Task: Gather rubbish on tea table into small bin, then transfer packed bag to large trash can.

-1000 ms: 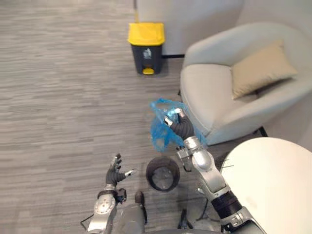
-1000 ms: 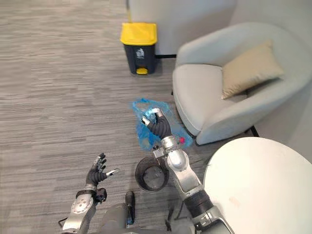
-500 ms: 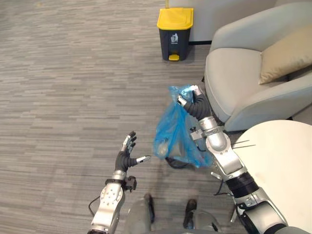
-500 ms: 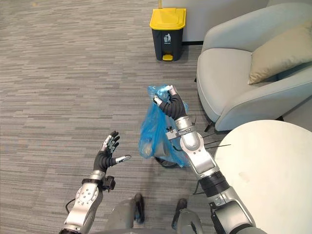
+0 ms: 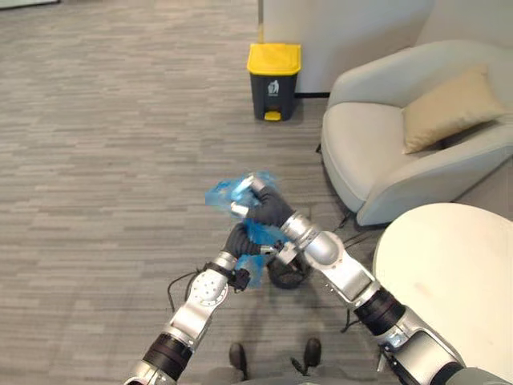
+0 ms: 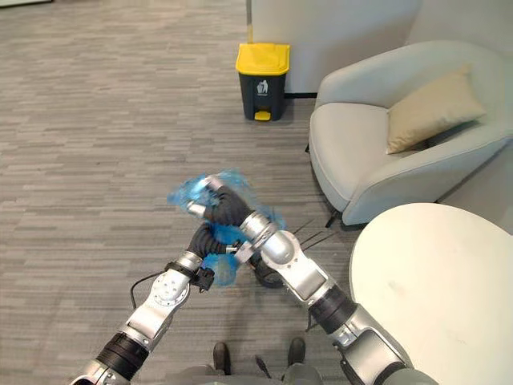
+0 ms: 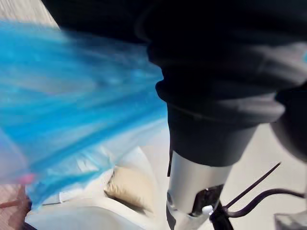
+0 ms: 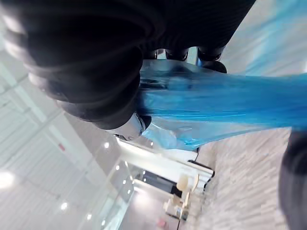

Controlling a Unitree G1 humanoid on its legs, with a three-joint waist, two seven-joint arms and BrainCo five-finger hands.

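In the left eye view, the right hand (image 5: 260, 202) is raised over the carpeted floor (image 5: 104, 160), its fingers curled tight round the gathered top of the blue bag (image 5: 227, 194). The left hand (image 5: 240, 239) sits just beneath it, pressed against the bag's lower part. Its fingers are hidden behind the plastic and the other hand, so whether they grip cannot be told. The dark small bin (image 5: 287, 277) stands on the floor below the right forearm, partly covered by it. The large trash can (image 5: 274, 80) with the yellow lid stands well apart, by the wall. A pale armchair (image 5: 361, 152) with a tan cushion (image 5: 445, 108) is to the right, and the round white table (image 5: 449, 281) is nearest the robot.

The right eye view shows the same layout.

In the left wrist view, blurred blue plastic (image 7: 72, 96) stretches across very close, and the hand's fingers cannot be made out.

In the right wrist view, the bag (image 8: 230, 103) runs taut out from under the hand's dark cover.
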